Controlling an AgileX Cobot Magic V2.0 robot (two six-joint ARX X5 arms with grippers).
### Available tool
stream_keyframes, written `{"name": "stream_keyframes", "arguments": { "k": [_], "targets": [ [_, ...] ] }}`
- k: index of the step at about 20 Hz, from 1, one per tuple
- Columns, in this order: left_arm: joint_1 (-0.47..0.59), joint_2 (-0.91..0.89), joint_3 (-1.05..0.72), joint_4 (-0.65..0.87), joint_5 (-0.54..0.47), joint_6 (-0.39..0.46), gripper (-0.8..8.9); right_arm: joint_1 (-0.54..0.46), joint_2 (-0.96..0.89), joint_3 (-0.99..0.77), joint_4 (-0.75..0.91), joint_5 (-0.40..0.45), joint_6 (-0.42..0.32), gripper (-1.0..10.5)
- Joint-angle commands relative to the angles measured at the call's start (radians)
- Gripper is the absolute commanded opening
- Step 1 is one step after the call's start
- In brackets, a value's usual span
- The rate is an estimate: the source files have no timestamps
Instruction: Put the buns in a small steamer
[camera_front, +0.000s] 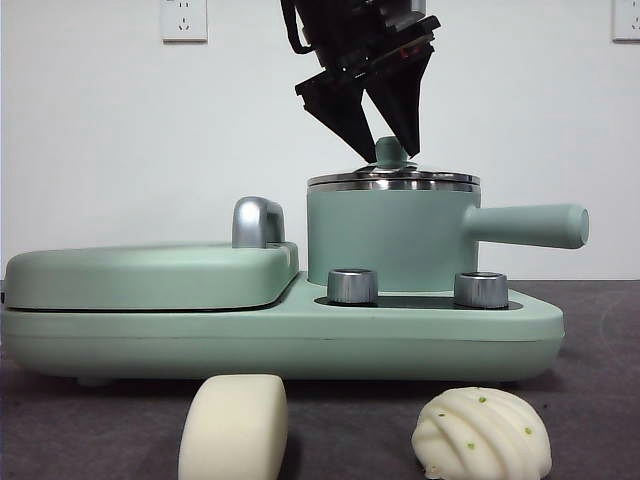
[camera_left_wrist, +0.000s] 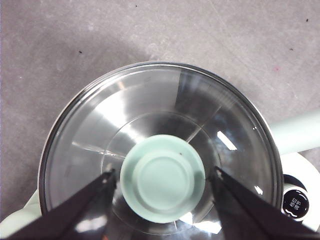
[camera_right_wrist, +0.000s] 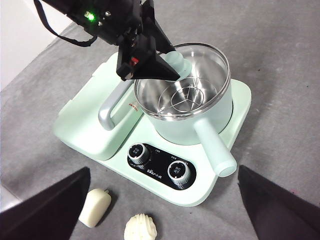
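- Left end effector (camera_front: 385, 140) hangs over the small steamer (camera_front: 390, 240), jaws spread to either side of the green knob (camera_left_wrist: 162, 180). In its own wrist view each jaw tip sits at the knob's edge with little or no gap; whether the pads are already pressing is hard to tell from these angles. I read it as apart, bracketing the knob, not yet clamped.
- Reason for that pose: the glass lid (camera_left_wrist: 160, 145) is on the pot and blocks the way in. The knob is the only grip point on it, so a tilted approach centred on the knob makes sense.
- Steamer stands on the round burner side of the mint-green cooker base (camera_front: 300, 335), long handle (camera_front: 525, 225) sticking out sideways, clear of the arm. Through the lid a steel rack shows inside; no bun in it.
- Both buns lie on the grey worktop (camera_right_wrist: 280, 75) in front of the cooker, near the two control dials (camera_right_wrist: 157, 164): the smooth bun (camera_front: 233, 428) and the pleated bun (camera_front: 482, 435) with green specks, set apart from each other, untouched.
- Flat griddle lid (camera_front: 150, 275) with chrome handle is closed beside the pot; not part of the job.
- Right end effector (camera_right_wrist: 160, 210) waits high above the buns, jaws wide apart, holding nothing. Well placed to reach a bun once the pot is open.
- Judgement: task at its first step; lid must come off before any bun goes in.
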Motion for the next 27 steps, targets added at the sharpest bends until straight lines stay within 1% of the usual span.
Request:
{"name": "stream_keyframes", "arguments": {
  "k": [1,4,9,12,14,17,22,27],
  "targets": [
    [-0.012,0.027,0.035,0.009,-0.002,0.006,2.36,0.0,0.004,0.017,0.003,-0.003,-0.011,4.7],
    [-0.012,0.027,0.034,0.014,-0.002,0.007,1.76,0.0,0.004,0.017,0.003,-0.003,-0.011,4.7],
    [-0.013,0.035,0.034,0.024,-0.002,0.014,1.75,0.0,0.004,0.017,0.003,-0.003,-0.011,4.7],
    [-0.016,0.037,0.034,0.023,-0.002,0.014,1.37,0.0,0.004,0.017,0.002,-0.003,-0.011,4.7],
    [-0.017,0.037,0.034,0.016,-0.003,0.015,1.0,0.0,0.004,0.017,0.002,-0.003,-0.011,4.7],
    [-0.017,0.037,0.035,-0.001,-0.003,0.029,0.19,0.0,0.004,0.017,0.0,-0.003,-0.011,4.7],
    [-0.015,0.036,0.077,-0.006,-0.003,0.024,0.19,0.0,0.004,0.017,-0.005,-0.003,-0.011,4.7],
    [-0.015,0.036,0.192,-0.031,-0.003,0.003,0.19,0.0,0.004,0.017,-0.009,-0.002,-0.011,4.7]
  ]
}}
